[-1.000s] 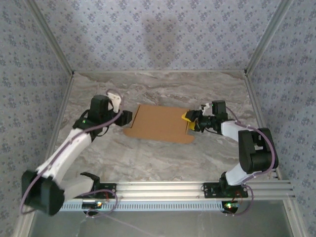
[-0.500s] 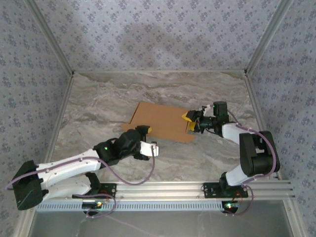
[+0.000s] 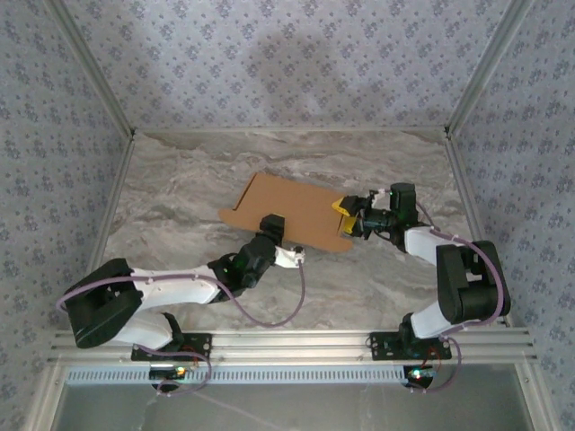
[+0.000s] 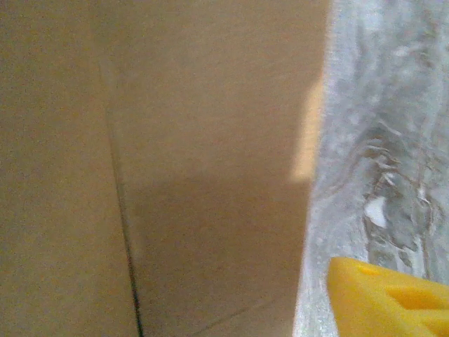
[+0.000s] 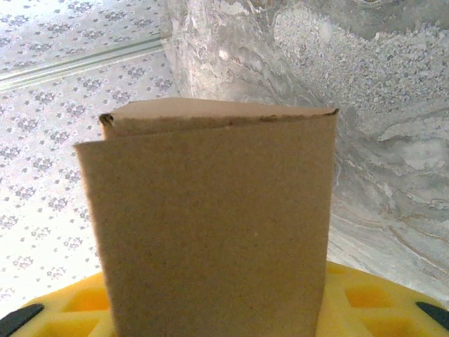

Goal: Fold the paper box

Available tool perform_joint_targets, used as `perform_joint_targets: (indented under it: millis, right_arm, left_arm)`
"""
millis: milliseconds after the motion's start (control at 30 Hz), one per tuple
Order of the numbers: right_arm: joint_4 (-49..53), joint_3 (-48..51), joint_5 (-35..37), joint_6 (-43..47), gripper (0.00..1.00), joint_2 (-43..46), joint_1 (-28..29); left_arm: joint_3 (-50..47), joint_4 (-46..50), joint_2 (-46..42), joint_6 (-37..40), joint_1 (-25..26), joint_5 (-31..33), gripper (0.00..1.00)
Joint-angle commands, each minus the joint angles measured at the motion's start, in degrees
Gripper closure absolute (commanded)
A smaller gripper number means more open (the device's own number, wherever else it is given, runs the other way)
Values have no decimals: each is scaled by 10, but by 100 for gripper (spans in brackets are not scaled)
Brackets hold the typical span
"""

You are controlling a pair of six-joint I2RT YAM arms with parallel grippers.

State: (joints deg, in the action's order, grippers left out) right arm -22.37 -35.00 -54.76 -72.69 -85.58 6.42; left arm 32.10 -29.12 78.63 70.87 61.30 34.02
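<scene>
paper box [image 3: 287, 208] is held tilted above middle of tabletop [image 3: 180, 184]; right gripper [image 3: 345, 220] pinches its right flap; left gripper [image 3: 271, 221] at near edge, spread or pinching: cannot tell; folding looks well along; next, likely lift near panel along crease.

1. I see the paper box [image 3: 287, 208] as plain tan-brown, unprinted, with one darker crease line.
2. The table [image 3: 180, 180] is grey-white marble with veins.
3. The walls [image 3: 287, 63] are pale blue-grey with small repeating floral motifs.
4. The right gripper [image 3: 345, 218] and left gripper [image 3: 272, 219] have bright yellow fingers [image 4: 386, 298].
5. The arms [image 3: 171, 289] are white with black joints, and the cables [image 3: 278, 316] are purple.
</scene>
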Motion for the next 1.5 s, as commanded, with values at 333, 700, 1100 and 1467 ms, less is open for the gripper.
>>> perform_joint_targets:
  millis: [333,700,1100,1467]
  right_arm:
    - [-7,11,-21,-42,47,32,2]
    - [50,5,-27,-25,35,54,-3]
    - [370,-40,60,171,4,167,-53]
    - [732,-307,422,468,0,253,-13]
  left_arm:
    - [20,19,-36,13,3,23,51]
    - [29,116,-93,-7,1,15,58]
    - [168,454,-140,-127,-12,-51,57]
    - [451,862,-25,-313,-16,-218,48]
